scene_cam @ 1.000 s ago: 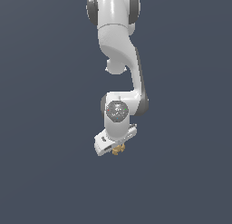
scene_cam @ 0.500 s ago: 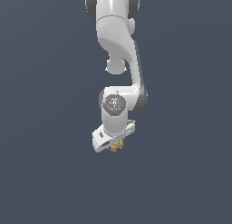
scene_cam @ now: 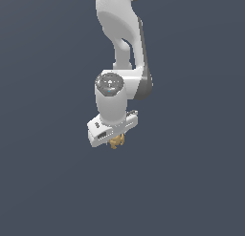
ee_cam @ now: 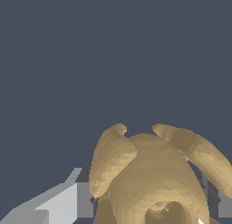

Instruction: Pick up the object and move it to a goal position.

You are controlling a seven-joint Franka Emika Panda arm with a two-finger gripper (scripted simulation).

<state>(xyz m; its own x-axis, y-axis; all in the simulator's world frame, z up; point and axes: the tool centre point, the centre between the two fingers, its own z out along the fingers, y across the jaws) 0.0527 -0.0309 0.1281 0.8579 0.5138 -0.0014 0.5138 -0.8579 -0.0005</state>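
The object [scene_cam: 116, 142] is a tiny tan-gold knobbly piece with short prongs. In the exterior view it pokes out just under the white hand of my arm. My gripper [scene_cam: 115, 140] is shut on it and holds it off the surface. In the wrist view the object [ee_cam: 149, 177] fills the lower middle, large and close, with two prongs standing out from a rounded hub. A grey finger [ee_cam: 68, 202] shows on one side of it and a darker finger part [ee_cam: 213, 198] on the other.
The white arm [scene_cam: 119, 44] comes down from the top of the exterior view. Around it is only a plain dark blue-grey background [scene_cam: 43, 182]. No goal marker shows in either view.
The arm has risen a little and shifted slightly toward the exterior view's left, carrying the object along in the shut gripper.
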